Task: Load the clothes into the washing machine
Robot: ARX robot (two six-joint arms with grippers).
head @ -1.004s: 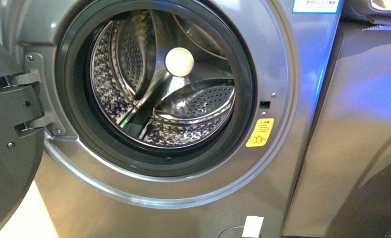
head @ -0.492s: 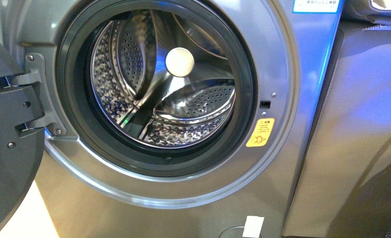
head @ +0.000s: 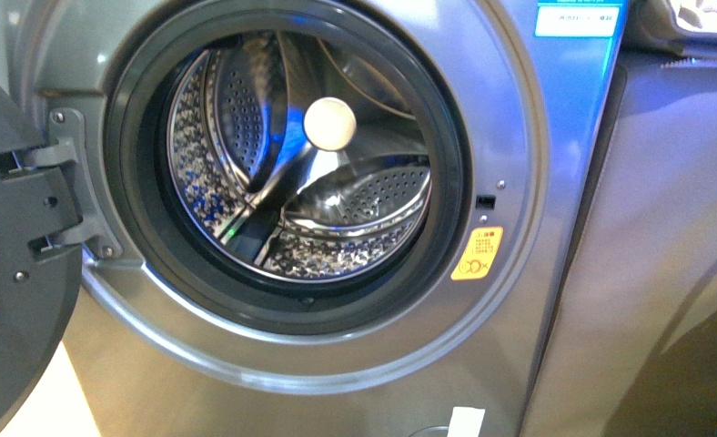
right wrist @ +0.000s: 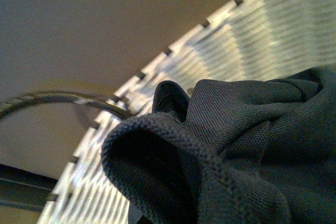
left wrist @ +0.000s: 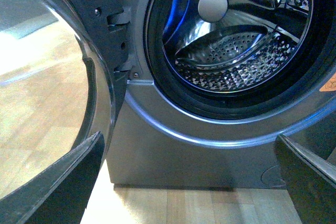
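Clothes [right wrist: 247,145], crumpled navy fine-knit, bunch beside the ribbed white basket [right wrist: 252,30]; left gripper [left wrist: 189,139] gapes wide and empty, right gripper hidden, hold untellable.

Washing machine body [head: 519,118]: silver-grey metal, smooth satin sheen. Drum [head: 337,259]: perforated steel, glossy. Gasket [head: 132,209]: black rubber, matt. Door [head: 14,300]: dark grey plastic, matt. Clothes [right wrist: 247,145]: navy fine knit, matt.

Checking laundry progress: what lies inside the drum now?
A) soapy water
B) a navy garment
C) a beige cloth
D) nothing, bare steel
D: the front view shows the drum of the washing machine as bare perforated steel; the clothes show only in the right wrist view.
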